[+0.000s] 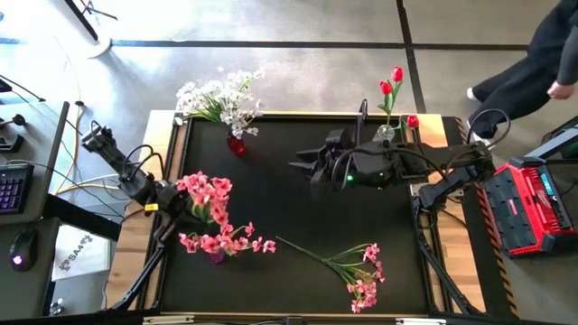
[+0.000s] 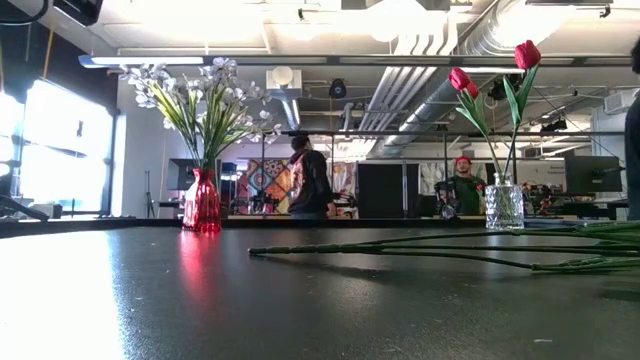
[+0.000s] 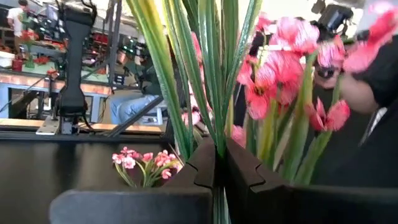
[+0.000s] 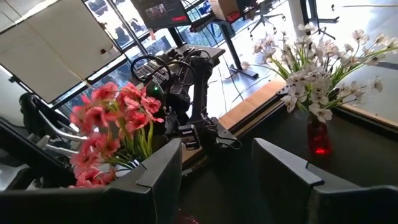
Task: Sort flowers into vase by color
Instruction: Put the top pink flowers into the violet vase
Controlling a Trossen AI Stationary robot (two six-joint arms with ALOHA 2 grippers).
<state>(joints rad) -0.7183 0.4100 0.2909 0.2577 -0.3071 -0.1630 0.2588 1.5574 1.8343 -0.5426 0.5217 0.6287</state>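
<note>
White blossoms (image 1: 221,97) stand in a red vase (image 1: 236,143) at the table's far left. Red tulips (image 1: 391,83) stand in a clear vase (image 1: 386,133) at the far right. Pink blossoms (image 1: 224,240) stand in a small pink vase (image 1: 215,257) near the left edge. My left gripper (image 1: 172,200) is beside them, shut on a pink spray (image 1: 205,190). Another pink spray (image 1: 354,267) lies flat on the mat's near right, with its stems (image 2: 400,250) along the table. My right gripper (image 1: 302,163) hovers open over the middle of the table, pointing left and touching nothing. My left gripper pinches a bunch of thin green stems (image 3: 217,146) of the pink spray between its two shut fingers (image 3: 202,168). The stems run across the fingers and rise beyond them to the pink blossoms (image 3: 273,74). The stems' lower ends are hidden behind the fingers.
The black mat (image 1: 289,217) has free room in its middle and toward the far side. A red case (image 1: 533,199) stands off the table's right edge, and a person (image 1: 528,68) walks beyond the far right corner. A keyboard (image 1: 9,185) lies off the left side.
</note>
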